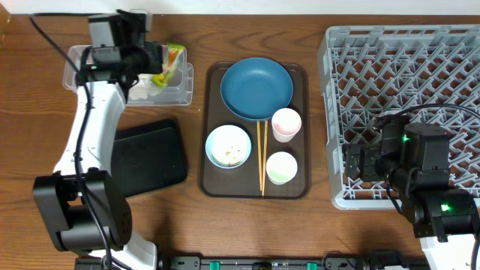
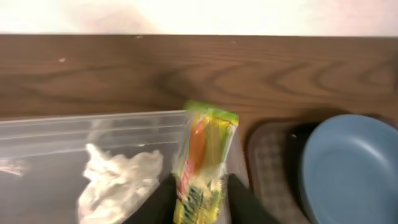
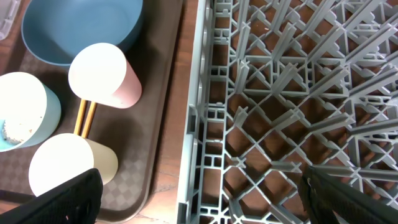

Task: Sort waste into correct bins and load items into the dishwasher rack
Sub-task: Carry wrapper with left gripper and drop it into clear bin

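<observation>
My left gripper (image 2: 199,200) is opening on the yellow-green snack wrapper (image 2: 203,152), letting go of it upright over the right end of the clear tub (image 2: 56,140). The crumpled tissue (image 2: 118,180) lies in the tub. In the overhead view the wrapper (image 1: 173,63) sits at the tub (image 1: 75,64)'s right end. The blue plate (image 1: 256,88), bowl (image 1: 228,146) with rice scraps (image 3: 15,127), pink cup (image 1: 286,124), white cup (image 1: 281,167) and chopsticks (image 1: 262,157) are on the brown tray. My right gripper (image 3: 202,199) is open and empty over the rack (image 1: 405,75)'s front left edge.
The flat black tray (image 1: 150,154) lies in front of the tub, left of the brown serving tray (image 1: 300,187). The rack (image 3: 292,93) fills the right side, close beside the brown tray (image 3: 155,155). The wall runs behind the table's far edge.
</observation>
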You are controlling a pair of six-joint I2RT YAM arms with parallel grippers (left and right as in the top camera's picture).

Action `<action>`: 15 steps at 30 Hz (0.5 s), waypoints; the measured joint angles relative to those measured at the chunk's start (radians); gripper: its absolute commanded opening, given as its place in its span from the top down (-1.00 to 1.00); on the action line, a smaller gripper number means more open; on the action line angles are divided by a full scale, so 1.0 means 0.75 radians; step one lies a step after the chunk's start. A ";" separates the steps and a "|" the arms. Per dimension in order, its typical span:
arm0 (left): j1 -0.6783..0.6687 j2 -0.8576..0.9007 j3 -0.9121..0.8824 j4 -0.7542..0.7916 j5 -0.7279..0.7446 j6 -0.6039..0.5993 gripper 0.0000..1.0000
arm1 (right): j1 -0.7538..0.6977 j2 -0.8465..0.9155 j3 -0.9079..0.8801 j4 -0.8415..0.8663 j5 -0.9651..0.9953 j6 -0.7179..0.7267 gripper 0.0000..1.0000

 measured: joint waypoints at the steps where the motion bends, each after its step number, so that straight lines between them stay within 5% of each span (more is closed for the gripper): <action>1: 0.008 0.000 0.000 -0.010 -0.001 -0.004 0.22 | 0.000 0.001 0.000 0.000 0.000 0.000 -0.98; 7: 0.015 -0.010 0.000 -0.162 -0.004 -0.005 0.10 | 0.000 0.000 0.000 0.000 0.001 0.000 -0.98; 15: -0.101 -0.262 -0.003 -0.600 -0.116 -0.062 -0.70 | 0.000 0.000 0.000 -0.001 0.000 0.000 -0.99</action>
